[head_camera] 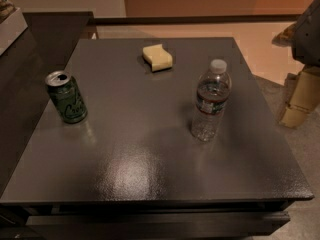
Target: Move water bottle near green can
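The water bottle (pixel 211 101) is clear plastic with a white cap and a dark label band. It stands upright on the right half of the dark grey table (pixel 150 149). The green can (pixel 66 97) with pale script and a silver top stands upright near the table's left edge, far from the bottle. My gripper (pixel 300 101), pale beige under a grey arm part (pixel 307 29), hangs at the right edge of the view, beyond the table's right edge and to the right of the bottle. It holds nothing that I can see.
A yellow sponge (pixel 157 57) lies at the back middle of the table. A dark counter (pixel 30 49) runs along the left side. Pale floor (pixel 270 49) shows behind and to the right of the table.
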